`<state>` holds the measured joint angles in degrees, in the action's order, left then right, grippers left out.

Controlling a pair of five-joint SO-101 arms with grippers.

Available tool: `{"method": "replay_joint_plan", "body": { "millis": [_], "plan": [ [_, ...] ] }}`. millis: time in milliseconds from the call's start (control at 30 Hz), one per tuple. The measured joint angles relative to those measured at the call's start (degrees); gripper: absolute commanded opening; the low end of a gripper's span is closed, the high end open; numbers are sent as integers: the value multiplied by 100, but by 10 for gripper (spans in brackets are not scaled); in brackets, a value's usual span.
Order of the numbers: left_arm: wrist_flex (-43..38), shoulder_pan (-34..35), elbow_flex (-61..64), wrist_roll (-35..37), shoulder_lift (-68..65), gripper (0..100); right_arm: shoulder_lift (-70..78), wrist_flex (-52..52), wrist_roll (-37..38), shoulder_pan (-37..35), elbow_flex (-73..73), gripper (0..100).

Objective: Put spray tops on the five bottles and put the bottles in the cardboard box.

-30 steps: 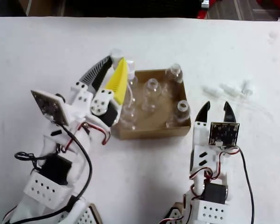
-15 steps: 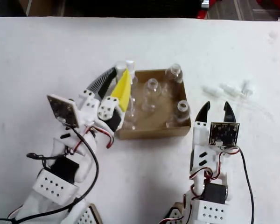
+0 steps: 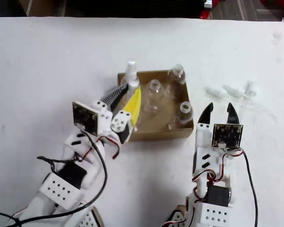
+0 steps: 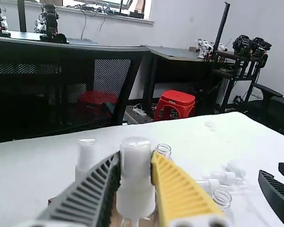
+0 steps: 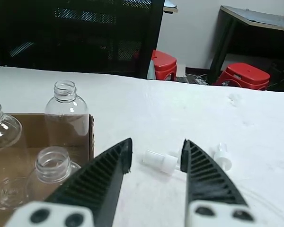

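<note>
Since a second ago the left arm has moved its load toward the near side and slightly right, over the left part of the cardboard box (image 3: 156, 132). The left gripper (image 3: 132, 88) is clamped on a loose spray top, held upright; the set-down spot appears to lie straight below. The right gripper (image 3: 219, 107) rests parted and empty by the box's near-right corner. Just beyond the held spray top stands a capped bottle (image 3: 131, 67), close enough to be knocked. Three uncapped bottles (image 3: 154, 88) occupy the box's right side. Loose spray tops (image 3: 233, 90) lie on the surface (image 3: 61, 52) beyond the right gripper.
</note>
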<state>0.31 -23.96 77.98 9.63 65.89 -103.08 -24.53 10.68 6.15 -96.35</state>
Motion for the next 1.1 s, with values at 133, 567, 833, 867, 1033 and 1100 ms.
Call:
{"method": "replay_joint_plan", "body": {
  "millis": [133, 567, 833, 867, 1033, 1100],
  "plan": [
    [-141, -35, 167, 0, 0, 20, 0, 0, 0, 0, 0, 149],
    [-1679, -35, 1398, -53, 0, 20, 0, 0, 0, 0, 0, 149],
    [-1679, -26, 1635, -53, 0, 21, 0, 0, 0, 0, 0, 149],
    [-1679, -26, 1635, -53, 0, 22, 0, 0, 0, 0, 0, 149],
    [-1679, -26, 1635, -53, 0, 144, 0, 0, 0, 0, 0, 149],
    [-1679, -26, 1635, -53, 0, 181, 0, 0, 0, 0, 0, 149]
  ]
}}
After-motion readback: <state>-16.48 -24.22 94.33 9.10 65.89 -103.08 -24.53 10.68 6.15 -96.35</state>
